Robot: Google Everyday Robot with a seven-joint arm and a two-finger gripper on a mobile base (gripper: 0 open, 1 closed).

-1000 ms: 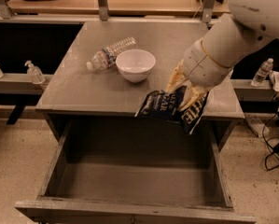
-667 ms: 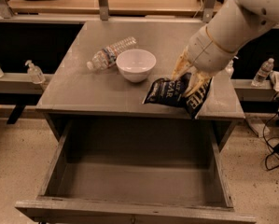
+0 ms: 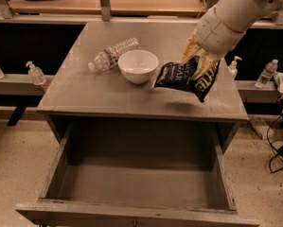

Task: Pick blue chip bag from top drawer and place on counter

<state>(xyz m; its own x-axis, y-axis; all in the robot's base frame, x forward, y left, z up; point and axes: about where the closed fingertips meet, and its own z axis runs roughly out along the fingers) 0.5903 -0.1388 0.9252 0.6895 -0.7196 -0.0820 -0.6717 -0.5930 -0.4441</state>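
The blue chip bag (image 3: 184,78), dark navy with white lettering, hangs tilted just above the right part of the counter (image 3: 98,91). My gripper (image 3: 196,63) comes down from the upper right on a white arm and is starting to open on the blue chip bag, its yellowish fingers (image 3: 203,66) still at the bag's upper edge. The top drawer (image 3: 141,186) stands pulled fully open below the counter's front edge, and its inside shows nothing in it.
A white bowl (image 3: 138,65) sits mid-counter, just left of the bag. A clear plastic water bottle (image 3: 112,54) lies on its side behind the bowl. Small sanitizer bottles (image 3: 36,73) stand on side ledges. A tan wooden bench (image 3: 112,1) runs behind. Cables (image 3: 278,145) lie on the floor at right.
My gripper has carried the chip bag up and back from the counter's front edge to over its right side, beside the bowl. The drawer, bowl and bottle have not moved.
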